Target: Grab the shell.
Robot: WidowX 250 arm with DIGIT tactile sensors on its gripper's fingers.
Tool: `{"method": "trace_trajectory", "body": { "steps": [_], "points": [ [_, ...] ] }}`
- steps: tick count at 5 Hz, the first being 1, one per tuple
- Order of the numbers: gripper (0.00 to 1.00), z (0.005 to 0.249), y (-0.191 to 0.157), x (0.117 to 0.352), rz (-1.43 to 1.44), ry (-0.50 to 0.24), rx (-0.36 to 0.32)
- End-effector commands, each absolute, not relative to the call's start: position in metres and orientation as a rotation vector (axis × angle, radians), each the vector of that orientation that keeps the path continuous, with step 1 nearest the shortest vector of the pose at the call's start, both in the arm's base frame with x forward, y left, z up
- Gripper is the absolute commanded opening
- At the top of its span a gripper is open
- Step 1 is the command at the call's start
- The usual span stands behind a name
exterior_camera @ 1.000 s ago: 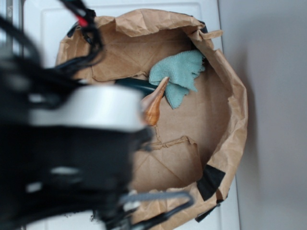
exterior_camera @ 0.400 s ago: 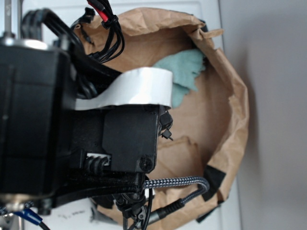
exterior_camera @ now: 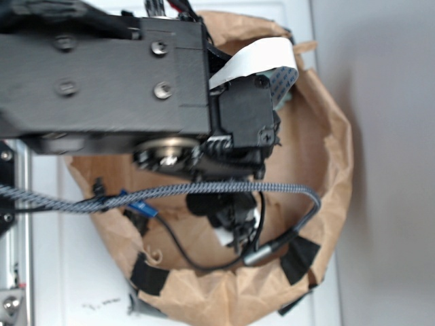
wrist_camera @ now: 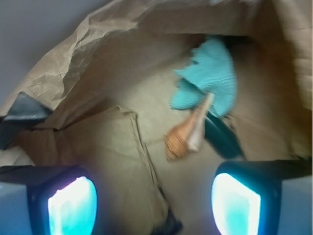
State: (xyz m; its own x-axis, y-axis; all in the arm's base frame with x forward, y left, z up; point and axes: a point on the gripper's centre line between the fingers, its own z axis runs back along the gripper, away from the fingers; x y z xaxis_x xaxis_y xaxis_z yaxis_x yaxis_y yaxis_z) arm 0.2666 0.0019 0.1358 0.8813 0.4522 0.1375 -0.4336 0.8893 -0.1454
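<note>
Wrist view shows the crumpled brown paper bag point(wrist_camera: 73, 68) holding the orange-tan spiral shell point(wrist_camera: 188, 131), lying between a teal cloth point(wrist_camera: 210, 78) and a dark green oblong object point(wrist_camera: 222, 136). The pincer point(wrist_camera: 154, 203) hangs wide open, empty, short of the shell.

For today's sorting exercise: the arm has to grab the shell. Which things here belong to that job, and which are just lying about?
Belongs to the job:
- shell, lying on the paper floor
- gripper, fingers apart, short of the shell

Just lying about:
- teal cloth
- dark green object beside the shell
- brown paper bag
</note>
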Motion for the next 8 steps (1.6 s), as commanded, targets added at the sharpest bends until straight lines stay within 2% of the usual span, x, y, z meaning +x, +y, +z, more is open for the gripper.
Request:
{"method": "trace_trajectory", "body": {
  "steps": [1,2,3,5,6,7,8],
  "points": [
    [1.0,0.113,0.028,0.293,0.539,-0.166,-0.162],
    [1.0,0.094,0.032,0.284,0.517,-0.172,-0.109],
    [1.0,0.074,0.036,0.27,0.48,-0.23,-0.098],
    [1.0,0.05,0.042,0.283,0.541,-0.295,-0.094],
    [1.0,0.041,0.04,0.283,0.58,-0.27,-0.089],
    [1.0,0.029,0.03,0.286,0.745,-0.175,-0.046],
    [0.0,0.025,0.024,0.289,0.737,-0.236,-0.043]
  ]
}}
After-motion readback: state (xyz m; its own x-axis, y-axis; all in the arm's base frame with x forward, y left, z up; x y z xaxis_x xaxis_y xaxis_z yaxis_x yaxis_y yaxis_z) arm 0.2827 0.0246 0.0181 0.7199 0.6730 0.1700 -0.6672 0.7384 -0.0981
